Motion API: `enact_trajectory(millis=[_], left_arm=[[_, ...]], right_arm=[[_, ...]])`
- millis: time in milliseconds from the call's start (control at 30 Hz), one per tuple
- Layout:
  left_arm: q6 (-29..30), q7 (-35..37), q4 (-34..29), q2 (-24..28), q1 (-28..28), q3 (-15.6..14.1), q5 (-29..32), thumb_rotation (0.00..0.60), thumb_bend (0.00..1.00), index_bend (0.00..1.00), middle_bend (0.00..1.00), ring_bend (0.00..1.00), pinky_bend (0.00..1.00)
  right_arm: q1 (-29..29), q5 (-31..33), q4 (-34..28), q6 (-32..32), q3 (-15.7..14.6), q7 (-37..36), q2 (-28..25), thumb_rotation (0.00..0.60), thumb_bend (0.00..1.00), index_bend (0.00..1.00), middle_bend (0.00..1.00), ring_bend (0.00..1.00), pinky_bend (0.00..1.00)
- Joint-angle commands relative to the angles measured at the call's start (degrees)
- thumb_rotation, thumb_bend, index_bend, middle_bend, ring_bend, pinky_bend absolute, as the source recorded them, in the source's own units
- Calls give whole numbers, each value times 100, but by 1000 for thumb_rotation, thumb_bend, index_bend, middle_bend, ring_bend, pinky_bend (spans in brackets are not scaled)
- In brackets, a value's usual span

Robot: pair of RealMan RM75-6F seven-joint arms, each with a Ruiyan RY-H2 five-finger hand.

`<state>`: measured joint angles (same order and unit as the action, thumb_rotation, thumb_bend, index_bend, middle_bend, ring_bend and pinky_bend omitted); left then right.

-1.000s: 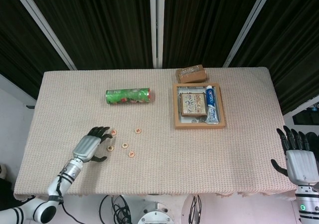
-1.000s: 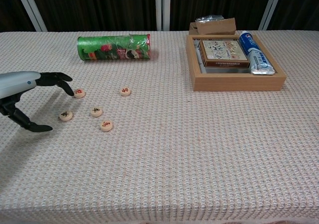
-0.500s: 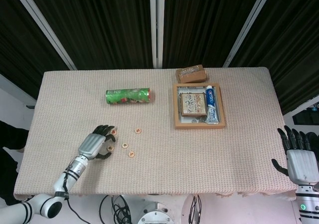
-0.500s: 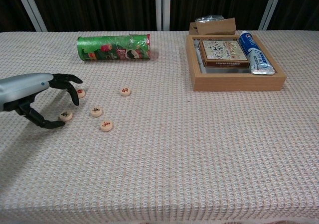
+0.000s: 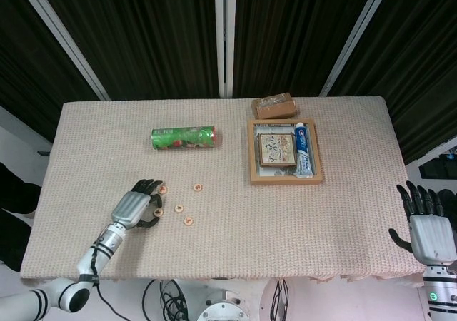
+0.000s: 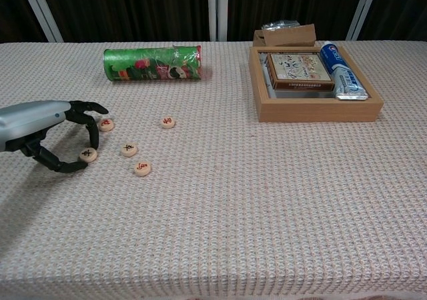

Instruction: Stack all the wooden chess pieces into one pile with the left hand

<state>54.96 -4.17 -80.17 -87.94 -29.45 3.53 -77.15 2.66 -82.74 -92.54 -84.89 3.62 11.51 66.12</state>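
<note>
Five round wooden chess pieces lie loose at the table's front left. My left hand (image 6: 41, 128) (image 5: 134, 208) arches over the nearest-left piece (image 6: 88, 155), a finger on its top edge and the thumb against its near side; the piece still rests on the cloth. The other pieces lie apart: one (image 6: 106, 125) just beyond the fingers, one (image 6: 168, 122) further right, one (image 6: 129, 150) and one (image 6: 142, 169) nearer the front. In the head view the pinched piece (image 5: 158, 212) is plainly visible between the fingers. My right hand (image 5: 430, 225) hangs off the table's right edge, fingers spread, empty.
A green can (image 6: 152, 63) lies on its side behind the pieces. A wooden tray (image 6: 320, 110) at the right holds a box and a toothpaste tube. A small brown box (image 6: 287, 35) sits behind the tray.
My left hand has moved right toward the pieces and its fingers have curled down onto the nearest-left piece. The pieces and the right hand have stayed put.
</note>
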Motion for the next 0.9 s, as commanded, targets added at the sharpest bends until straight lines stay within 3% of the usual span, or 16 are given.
enact_trajectory(millis=[33,500,900], left_arm=[[7,-19,10,-8,-11,-4,7,600,268,468,61,0,27],[59,50,-93,84,-67,11,9,600,276,507,67,0,28],[-284,300,-117,280,-427,353,249,600,276,503,67,0,27]], right_arm=[[0,14,1,11,1,3,0,600,149,0,0,0,0],[0,49,-8,47,0,-12,-21,600,149,0,0,0,0],[10,8,-42,41,-4,-4,-28,600,148,0,0,0,0]])
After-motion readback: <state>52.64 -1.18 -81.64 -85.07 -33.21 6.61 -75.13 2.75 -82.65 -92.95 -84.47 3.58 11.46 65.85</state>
